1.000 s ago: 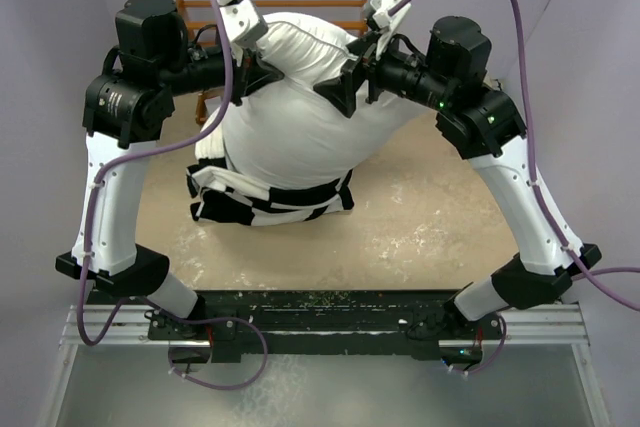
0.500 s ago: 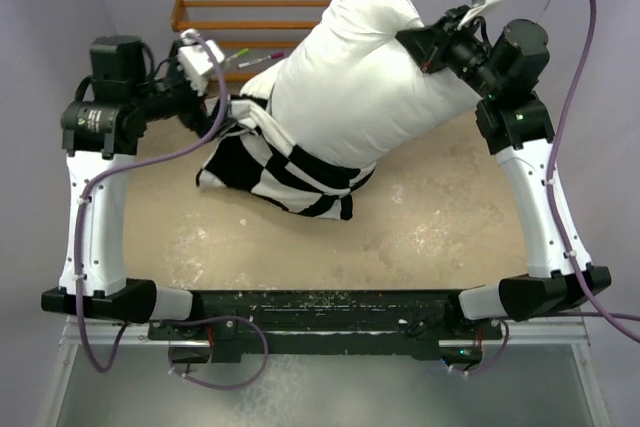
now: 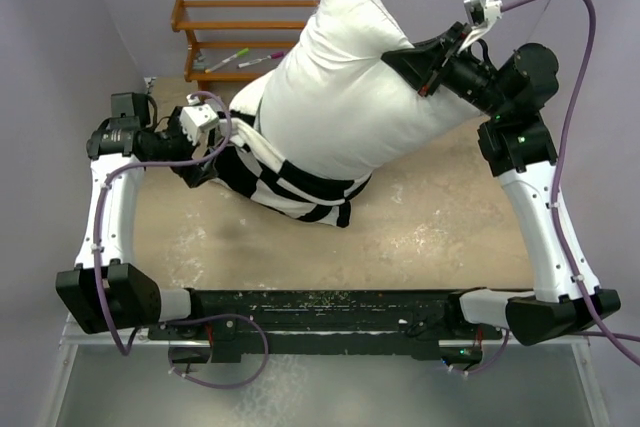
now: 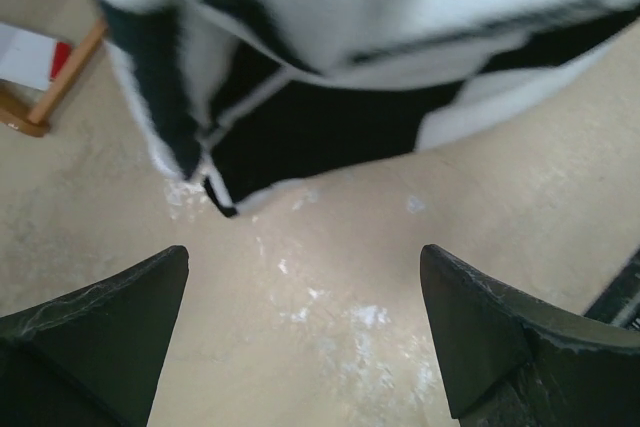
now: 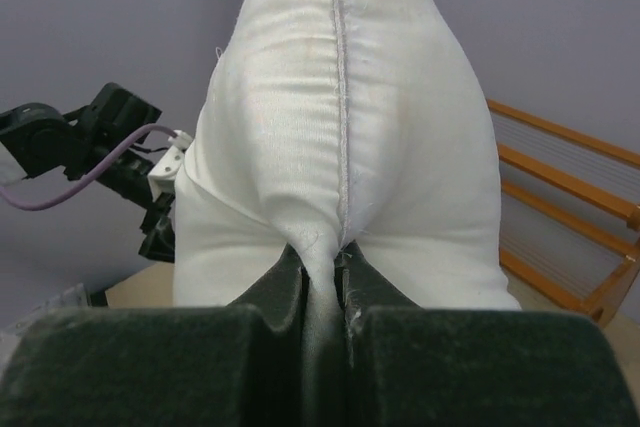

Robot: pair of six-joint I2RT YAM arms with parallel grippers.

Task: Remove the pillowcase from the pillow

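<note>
Top external view: not all items rest on the table. The pillow (image 3: 350, 87) is held raised and tilted, with its upper corner pointing away from the arm bases and its lower end inside the pillowcase (image 3: 290, 182). The pillowcase is bunched around that lower end, and its bottom rests on the table. A wooden rack (image 3: 240, 22) stands at the far edge, behind the pillow. The right claw (image 5: 322, 269) is closed on the pillow's seamed edge, pinching a fold of white fabric. The left claw (image 4: 303, 259) is fully open and grips nothing, low over the table, near the pillowcase edge. Two markers (image 3: 228, 55) lie on the rack.
</note>
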